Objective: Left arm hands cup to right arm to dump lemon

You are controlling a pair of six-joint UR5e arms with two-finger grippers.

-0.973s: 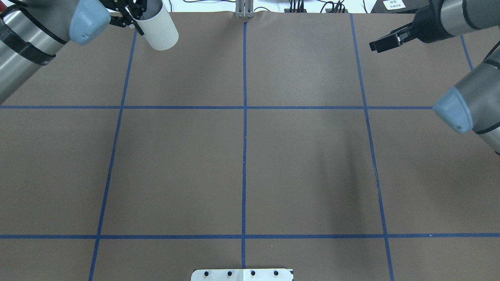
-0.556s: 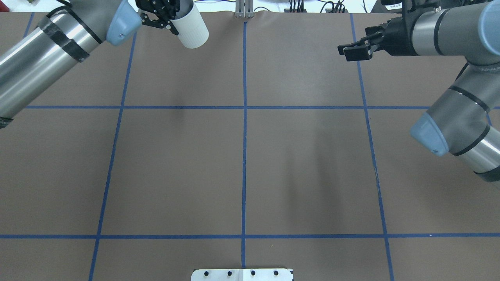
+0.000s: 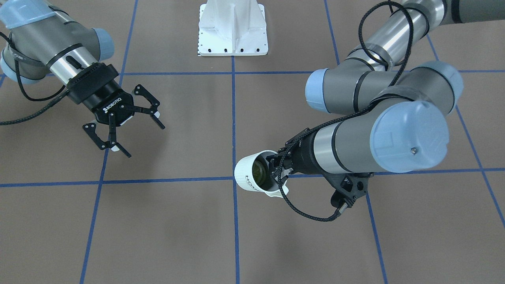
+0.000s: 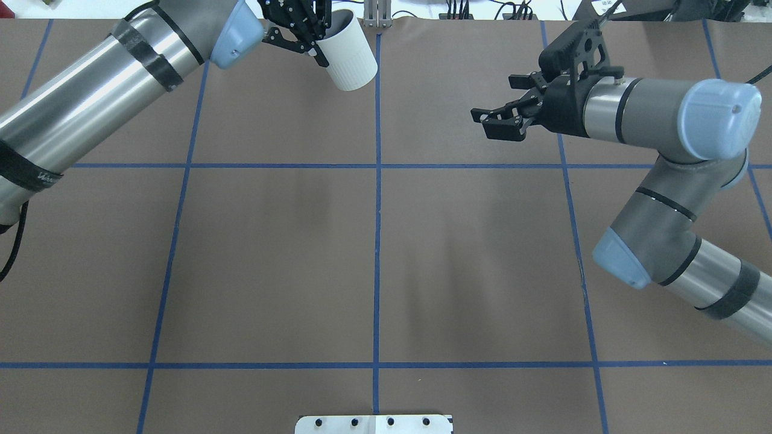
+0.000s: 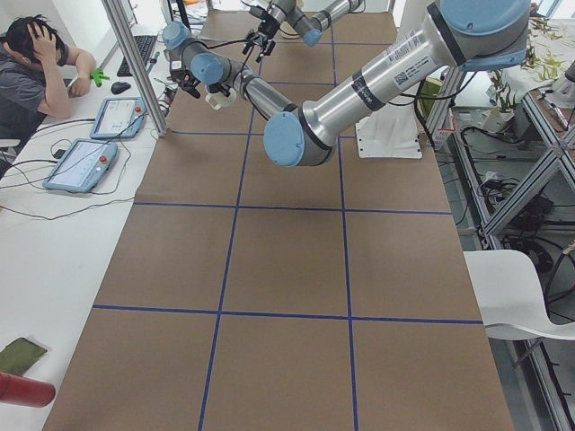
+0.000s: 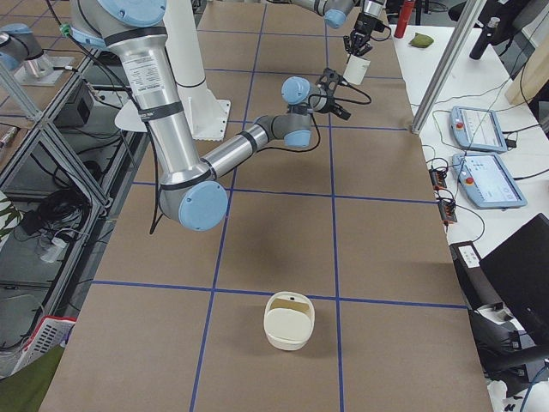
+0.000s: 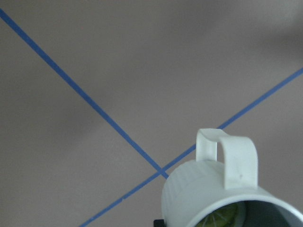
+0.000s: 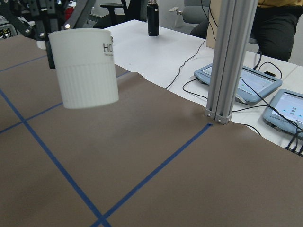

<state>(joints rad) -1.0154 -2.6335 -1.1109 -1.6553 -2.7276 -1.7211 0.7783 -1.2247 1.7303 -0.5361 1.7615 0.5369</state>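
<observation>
While carried aloft for the hand-over, cup (image 3: 247,174): clear of the bench (image 4: 271,253), over its far middle, just beside the centre tape line (image 4: 378,199); mouth upward with a slight lean, presumably to stop the load spilling before the pass.
Lemon (image 3: 261,170): inside the cup, low in the well, visible through the mouth in the front-facing and left wrist views; contained only because the mouth faces up.
Left fingers (image 4: 310,36): clamped on the cup's rim, pinching the wall at the top. Grip set high, likely to leave the ribbed lower wall free for the other arm.
Handle (image 7: 229,158): right beside the left fingers, but out of the clamp; not visible from the right wrist view.
Lettering (image 8: 108,47): partly readable on the wall turned toward the right arm.
Right fingers (image 4: 497,123): spread wide, holding nothing, aimed across the bench at the cup, well apart from it; opening looks ample for the cup's body.
Step in hand (judgement): approach to the transfer; no contact between right fingers and cup yet.
Risk (judgement): tilting the cup further during the swap, with the lemon loose inside.
Cream container (image 6: 290,320): on the bench near its right end; possibly the dump target, cannot tell.
</observation>
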